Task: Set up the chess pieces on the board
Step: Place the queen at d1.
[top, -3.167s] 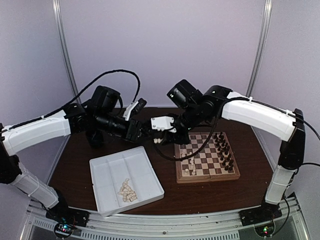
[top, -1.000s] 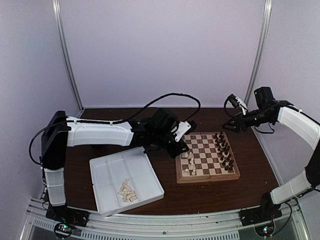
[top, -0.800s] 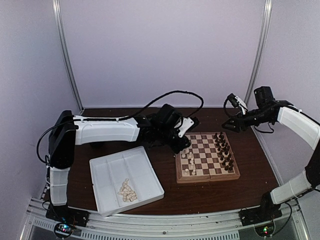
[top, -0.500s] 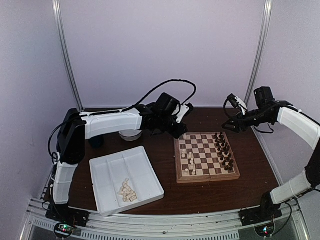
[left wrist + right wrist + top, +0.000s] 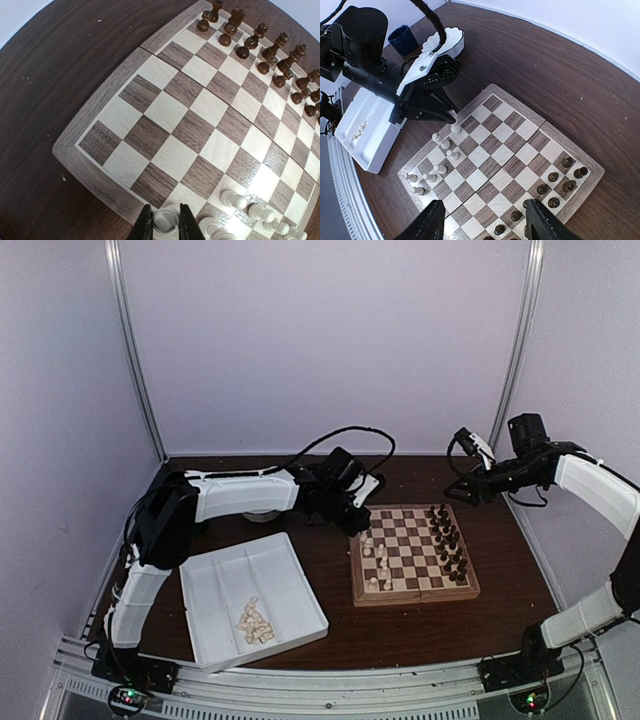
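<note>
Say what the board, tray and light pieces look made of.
Board: wood, with grain visible in both check tones and a satin sheen with a glare patch.
Tray: likely moulded plastic; uniform white, smooth, thin dividers.
Light pieces: probably pale wood, but too small to show grain; the smooth cream surface could be plastic.

The board [image 5: 405, 540], checked in tan and dark brown with a pale rim, lies flat on the bench [image 5: 400, 632]. Along its right edge the dark chess pieces [image 5: 449, 540] stand upright in two rows. A few cream pieces [image 5: 380, 562] stand scattered on its left side. One cream piece [image 5: 166, 221] sits upright at that edge, pinched between the fingers of the left pincer [image 5: 165, 226]. Spare cream pieces [image 5: 253, 620] lie heaped in the white tray [image 5: 215, 575].
</note>
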Motion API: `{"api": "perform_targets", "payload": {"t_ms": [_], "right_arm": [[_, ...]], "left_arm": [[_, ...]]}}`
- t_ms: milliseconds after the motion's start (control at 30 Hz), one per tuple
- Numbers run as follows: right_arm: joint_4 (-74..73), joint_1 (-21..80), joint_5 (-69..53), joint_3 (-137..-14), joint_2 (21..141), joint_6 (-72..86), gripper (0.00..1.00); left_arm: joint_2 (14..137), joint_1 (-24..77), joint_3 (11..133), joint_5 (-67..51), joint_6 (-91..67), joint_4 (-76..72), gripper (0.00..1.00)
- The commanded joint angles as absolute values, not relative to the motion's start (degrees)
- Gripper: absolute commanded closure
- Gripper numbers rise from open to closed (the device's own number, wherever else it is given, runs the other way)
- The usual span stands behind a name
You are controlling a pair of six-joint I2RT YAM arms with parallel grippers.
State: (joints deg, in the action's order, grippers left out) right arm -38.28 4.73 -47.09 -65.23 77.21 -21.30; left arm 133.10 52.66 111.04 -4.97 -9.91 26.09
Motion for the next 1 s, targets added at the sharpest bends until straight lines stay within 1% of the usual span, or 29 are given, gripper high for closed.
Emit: {"api": "perform_targets", "payload": {"t_ms": [0, 733, 967], "right_arm": [[-37.46, 4.48, -47.2, -64.88, 77.17, -21.89, 0.41], [-37.48, 4.48, -47.46, -64.78, 77.69, -21.8, 0.41], [-37.48, 4.48, -47.55, -64.76, 77.77, -21.87, 0.4]], "left_arm": [[133.85, 52.72, 112.9, -6.46, -10.71, 25.02, 0.94], [136.11, 52.72, 113.53, -9.45, -12.04, 24.05, 0.9], [135.63, 52.73, 113.47, -9.46, -11.95, 24.63, 0.82]]}}
